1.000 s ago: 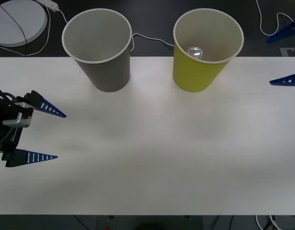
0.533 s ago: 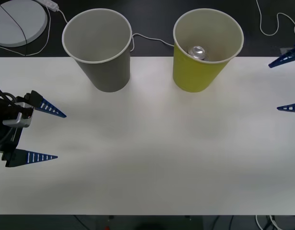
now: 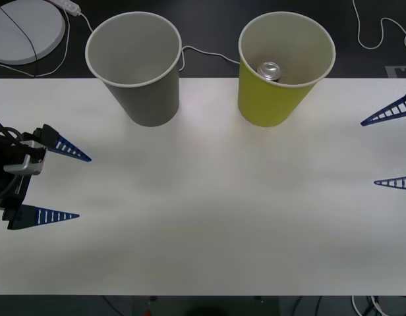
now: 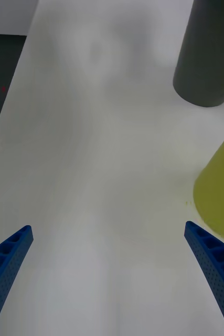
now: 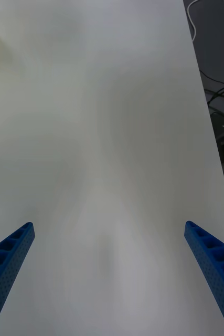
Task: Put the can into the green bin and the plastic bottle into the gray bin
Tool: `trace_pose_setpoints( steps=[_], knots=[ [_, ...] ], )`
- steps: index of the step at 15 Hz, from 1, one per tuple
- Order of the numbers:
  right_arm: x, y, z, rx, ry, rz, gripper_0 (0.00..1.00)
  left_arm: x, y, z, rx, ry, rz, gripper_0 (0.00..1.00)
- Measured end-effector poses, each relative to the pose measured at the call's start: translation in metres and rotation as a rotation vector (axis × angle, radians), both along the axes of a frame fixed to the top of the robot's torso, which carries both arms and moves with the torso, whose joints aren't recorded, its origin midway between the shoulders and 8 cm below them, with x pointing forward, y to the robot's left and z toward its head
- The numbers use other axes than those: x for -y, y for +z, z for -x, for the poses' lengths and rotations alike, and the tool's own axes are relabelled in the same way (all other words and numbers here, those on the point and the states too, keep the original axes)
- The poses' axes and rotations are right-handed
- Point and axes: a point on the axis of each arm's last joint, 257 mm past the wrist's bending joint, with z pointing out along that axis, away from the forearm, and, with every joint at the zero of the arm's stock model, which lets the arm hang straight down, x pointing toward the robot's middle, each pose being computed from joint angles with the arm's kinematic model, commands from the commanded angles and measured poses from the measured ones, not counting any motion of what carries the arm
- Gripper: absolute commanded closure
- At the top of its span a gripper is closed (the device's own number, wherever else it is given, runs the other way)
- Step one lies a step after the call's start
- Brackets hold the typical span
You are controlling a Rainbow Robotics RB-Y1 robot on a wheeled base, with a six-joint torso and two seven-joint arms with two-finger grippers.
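Silvery can [image 3: 269, 70] inside green bin [image 3: 275, 99]

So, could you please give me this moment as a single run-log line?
can: inside green bin | gray bin: no bottle seen | left gripper: open, table's left | right gripper: open, table's right edge

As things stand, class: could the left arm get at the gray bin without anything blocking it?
Probably yes. The left gripper sits open at the table's left side, and only bare table lies between it and the gray bin.
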Motion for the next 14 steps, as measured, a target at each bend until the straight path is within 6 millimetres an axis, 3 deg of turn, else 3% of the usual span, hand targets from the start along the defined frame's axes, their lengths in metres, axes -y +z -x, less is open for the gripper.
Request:
trace_pose_setpoints(
  steps=[8, 14],
  knots=[
    [-0.003, -0.045, 0.035, -0.03, 0.018, -0.036, 0.0, 0.0, 0.0, 0.0, 0.0, 0.0, 0.0, 0.0],
    [-0.011, -0.048, 0.041, 0.004, -0.017, -0.04, 0.0, 0.0, 0.0, 0.0, 0.0, 0.0, 0.0, 0.0]
  ],
)
